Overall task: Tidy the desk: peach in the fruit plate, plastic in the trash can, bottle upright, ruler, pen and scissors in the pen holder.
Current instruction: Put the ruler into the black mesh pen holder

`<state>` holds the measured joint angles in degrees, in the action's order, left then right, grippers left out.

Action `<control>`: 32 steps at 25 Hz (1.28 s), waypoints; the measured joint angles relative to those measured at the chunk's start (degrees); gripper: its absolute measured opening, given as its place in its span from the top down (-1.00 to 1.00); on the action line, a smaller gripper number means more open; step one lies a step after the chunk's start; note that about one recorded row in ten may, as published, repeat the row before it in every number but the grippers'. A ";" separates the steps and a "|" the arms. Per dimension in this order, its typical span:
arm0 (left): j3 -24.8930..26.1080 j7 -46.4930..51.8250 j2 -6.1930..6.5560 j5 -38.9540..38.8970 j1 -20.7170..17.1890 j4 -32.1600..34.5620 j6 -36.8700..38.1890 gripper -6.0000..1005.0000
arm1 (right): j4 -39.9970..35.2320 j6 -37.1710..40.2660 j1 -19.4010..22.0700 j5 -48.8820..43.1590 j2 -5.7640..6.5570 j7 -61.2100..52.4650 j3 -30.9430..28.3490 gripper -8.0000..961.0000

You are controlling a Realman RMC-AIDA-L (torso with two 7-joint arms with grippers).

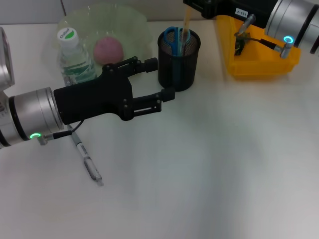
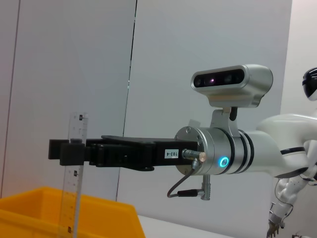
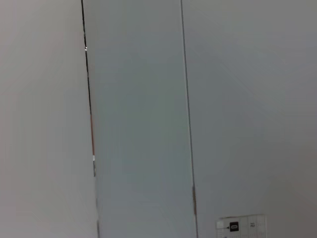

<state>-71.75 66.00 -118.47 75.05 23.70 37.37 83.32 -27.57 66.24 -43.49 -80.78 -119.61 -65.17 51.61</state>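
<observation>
My right gripper (image 1: pixel 193 4) at the far edge is shut on the clear ruler (image 1: pixel 187 22), which stands upright with its lower end inside the black mesh pen holder (image 1: pixel 178 74), beside the blue scissors (image 1: pixel 173 37). The left wrist view shows that right gripper (image 2: pixel 67 149) clamped on the ruler (image 2: pixel 73 198). My left gripper (image 1: pixel 160 78) hovers open just left of the holder, holding nothing. The pen (image 1: pixel 85 158) lies on the table under my left arm. The bottle (image 1: pixel 75 57) stands upright. The pink peach (image 1: pixel 108 50) sits in the green fruit plate (image 1: pixel 134 22). I cannot make out the plastic.
The yellow trash can (image 1: pixel 259 67) stands at the far right, under my right arm, with a small dark item (image 1: pixel 239 46) inside. Open white tabletop (image 1: pixel 214 164) fills the near and right side. The ruler's top end (image 3: pixel 241 227) shows against a grey wall.
</observation>
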 joint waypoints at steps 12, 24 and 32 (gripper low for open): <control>0.05 0.00 0.00 0.05 0.03 -0.16 -0.02 -0.56 | 3.09 -1.63 -1.01 2.57 -0.01 2.88 0.63 0.15; 0.04 0.00 -0.09 0.22 0.02 -0.20 -0.09 -0.56 | 3.69 -3.84 -1.77 2.49 0.00 2.93 3.88 0.14; 0.04 0.00 -0.09 0.20 -0.02 -0.19 -0.08 -0.55 | 3.41 -5.01 -1.85 2.51 0.00 2.94 5.37 0.13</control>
<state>-71.71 66.00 -118.56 75.25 23.68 37.18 83.23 -24.17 61.23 -45.34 -78.27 -119.61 -62.22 56.98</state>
